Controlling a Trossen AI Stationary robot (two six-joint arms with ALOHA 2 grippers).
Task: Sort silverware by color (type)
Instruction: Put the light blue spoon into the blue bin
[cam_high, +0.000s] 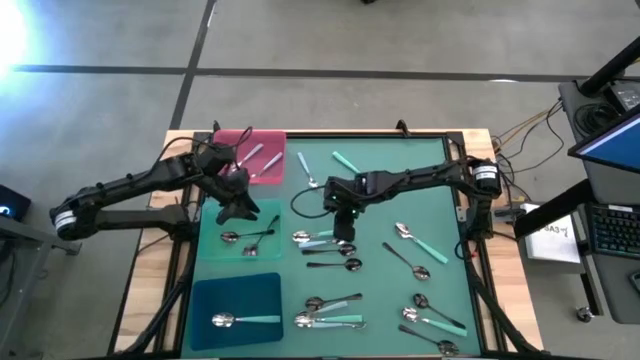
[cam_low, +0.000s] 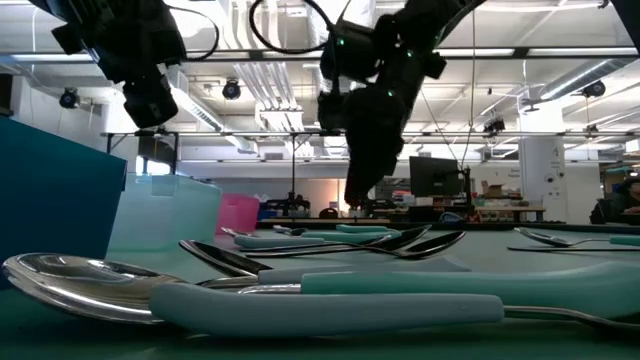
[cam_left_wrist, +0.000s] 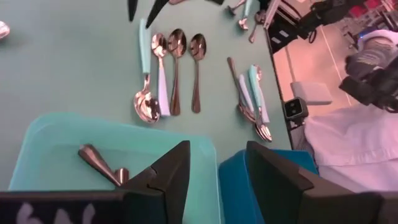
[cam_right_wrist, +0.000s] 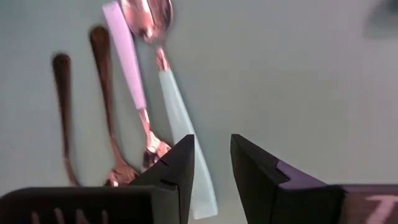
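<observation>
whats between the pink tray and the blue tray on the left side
The green tray sits between the pink tray and blue tray in the high view, holding dark-handled spoons.

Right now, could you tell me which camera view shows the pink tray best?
The high view: the pink tray lies whole at the mat's far left corner, utensils inside. The low view shows only a distant pink sliver; neither wrist view shows it.

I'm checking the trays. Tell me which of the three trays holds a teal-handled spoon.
The blue tray, nearest the table's front left corner: one teal-handled spoon lies in it. The pink tray and green tray hold none with teal handles.
</observation>
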